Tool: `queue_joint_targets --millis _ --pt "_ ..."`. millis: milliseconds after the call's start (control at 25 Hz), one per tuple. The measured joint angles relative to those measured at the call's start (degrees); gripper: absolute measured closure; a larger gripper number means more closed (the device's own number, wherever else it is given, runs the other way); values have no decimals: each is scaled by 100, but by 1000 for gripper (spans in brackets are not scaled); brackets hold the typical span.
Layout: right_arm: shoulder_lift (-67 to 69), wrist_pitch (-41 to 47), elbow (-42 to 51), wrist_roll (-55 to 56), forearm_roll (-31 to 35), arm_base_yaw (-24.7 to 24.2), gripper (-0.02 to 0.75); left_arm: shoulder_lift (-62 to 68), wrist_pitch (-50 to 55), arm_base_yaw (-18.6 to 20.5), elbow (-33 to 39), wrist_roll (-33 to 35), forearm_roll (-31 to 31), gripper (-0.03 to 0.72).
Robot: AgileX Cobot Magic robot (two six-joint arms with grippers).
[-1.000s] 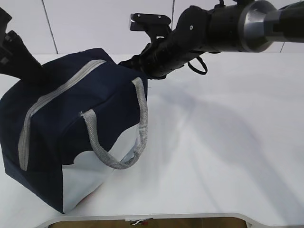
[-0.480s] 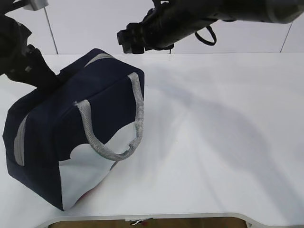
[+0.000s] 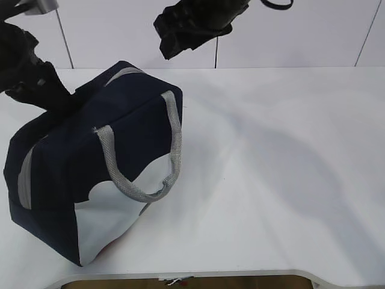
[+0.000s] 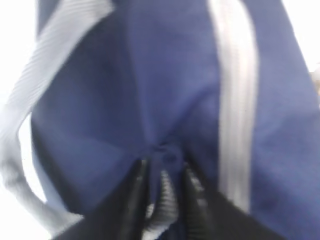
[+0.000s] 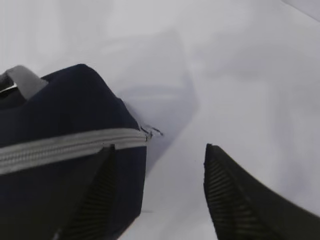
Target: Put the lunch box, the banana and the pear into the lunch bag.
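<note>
The navy lunch bag (image 3: 126,129) stands tipped on the white table, its zip shut and its grey handle (image 3: 175,141) hanging on the near side. My left gripper (image 3: 61,101) is opening around a fold of the bag's top fabric (image 4: 165,75) beside the grey zip trim (image 4: 234,100); the left wrist view shows the fold (image 4: 165,161). My right gripper (image 3: 173,37) hangs open and empty above the bag's far end (image 5: 65,110), its fingertips spread (image 5: 159,148). The lunch box, banana and pear are out of view.
The white table (image 3: 283,174) stretches to the right of the bag. Its front rim (image 3: 240,274) runs along the bottom. A pale panelled wall (image 3: 313,30) stands behind.
My right gripper has risen away from the bag's top. My left gripper has started to open, while the bag stays tipped and its handle side still faces the camera.
</note>
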Motion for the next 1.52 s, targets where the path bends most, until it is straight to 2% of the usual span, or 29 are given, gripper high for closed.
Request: queue_joint_targets --millis 120,240,360,720,960,1360,1520 --pt "0 739 -398 0 -197 0 281 0 -9 63 0 -197 0 424" --pt "0 1445 -712 0 -318 0 281 0 131 100 -12 -349 48 371" --pt "-8 1870 -901 0 -457 0 281 -10 357 105 -195 -551 252 357" --pt "-57 1975 -959 88 -716 0 281 -78 718 105 -953 -1233 708 329" --pt "-363 1988 -959 180 -766 0 281 -128 770 114 -978 -1557 1020 272" --pt "-1167 2025 -959 553 -908 0 281 -834 813 114 -981 -1746 1571 267" --pt "-1631 2025 -617 621 -908 0 281 -1253 835 114 -981 -1819 1662 267"
